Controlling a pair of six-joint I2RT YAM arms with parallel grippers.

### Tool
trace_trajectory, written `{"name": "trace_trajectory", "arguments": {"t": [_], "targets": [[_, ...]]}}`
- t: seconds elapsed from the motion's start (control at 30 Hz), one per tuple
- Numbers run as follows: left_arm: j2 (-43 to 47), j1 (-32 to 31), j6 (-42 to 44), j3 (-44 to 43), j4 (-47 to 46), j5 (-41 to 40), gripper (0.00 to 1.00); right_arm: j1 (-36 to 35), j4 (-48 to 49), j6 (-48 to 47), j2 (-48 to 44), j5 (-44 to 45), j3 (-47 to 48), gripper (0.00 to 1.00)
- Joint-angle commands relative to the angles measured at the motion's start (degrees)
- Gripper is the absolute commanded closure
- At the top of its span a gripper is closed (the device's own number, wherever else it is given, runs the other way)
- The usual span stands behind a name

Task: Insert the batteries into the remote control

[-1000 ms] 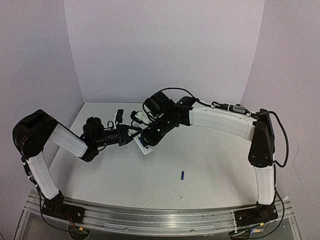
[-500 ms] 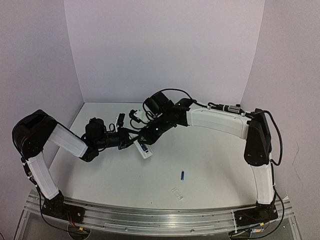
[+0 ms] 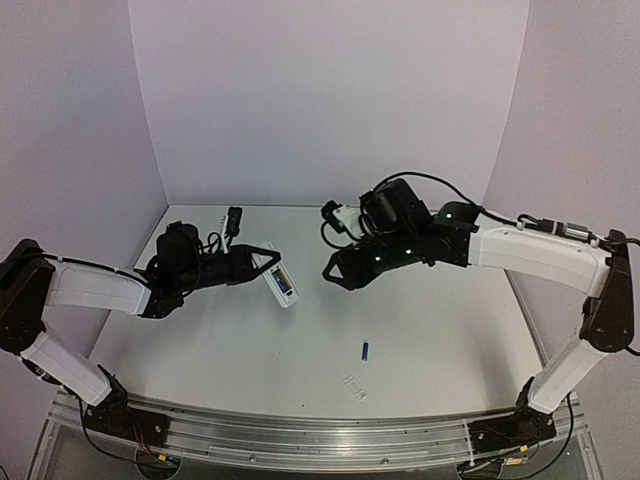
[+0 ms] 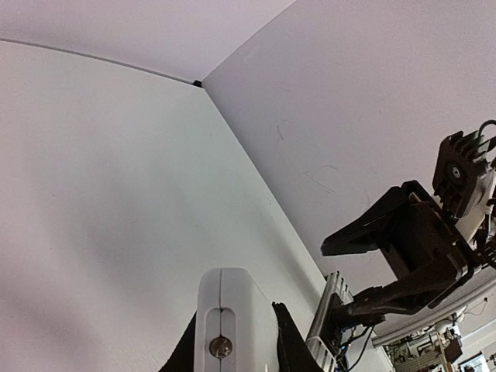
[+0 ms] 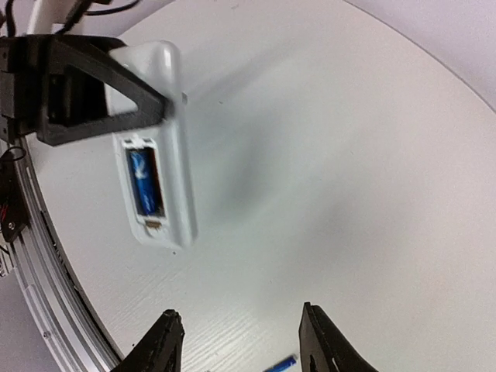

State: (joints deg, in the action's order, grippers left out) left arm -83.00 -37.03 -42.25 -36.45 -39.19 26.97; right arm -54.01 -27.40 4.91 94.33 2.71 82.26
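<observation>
My left gripper (image 3: 266,264) is shut on one end of the white remote control (image 3: 281,285) and holds it above the table. In the right wrist view the remote (image 5: 172,155) has its back compartment open with one blue battery (image 5: 142,182) seated inside. In the left wrist view the remote's end (image 4: 232,310) sits between my fingers. My right gripper (image 3: 333,272) is open and empty, a short way right of the remote. The other blue battery (image 3: 365,350) lies on the table nearer the front; it also shows between my right fingertips (image 5: 280,363).
A small clear cover piece (image 3: 354,387) lies on the table near the front edge, just below the loose battery. Purple walls enclose the table at the back and sides. A metal rail (image 3: 300,435) runs along the front.
My right gripper has pulled back to the right, away from the remote, and is open. My left gripper has barely moved, still holding the remote.
</observation>
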Motion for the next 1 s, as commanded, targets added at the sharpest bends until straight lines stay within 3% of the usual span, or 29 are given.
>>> {"name": "trace_trajectory", "arguments": {"t": [0.0, 0.33, 0.67, 0.97], "targets": [[2.98, 0.36, 4.79, -2.85, 5.79, -4.08, 1.0, 1.39, -2.2, 11.82, -4.38, 4.29, -8.54, 0.51], [4.53, 0.52, 6.25, -3.8, 8.03, -1.05, 1.0, 1.8, -5.03, 25.95, -0.97, 5.57, -18.49, 0.57], [5.66, 0.82, 8.79, -4.28, 11.2, 8.77, 1.0, 1.74, -4.94, 37.64, 5.04, 11.59, -17.61, 0.6], [7.15, 0.91, 11.48, -3.61, 11.22, 14.27, 1.0, 1.66, -5.03, 38.93, 12.06, 11.49, -10.54, 0.66]]}}
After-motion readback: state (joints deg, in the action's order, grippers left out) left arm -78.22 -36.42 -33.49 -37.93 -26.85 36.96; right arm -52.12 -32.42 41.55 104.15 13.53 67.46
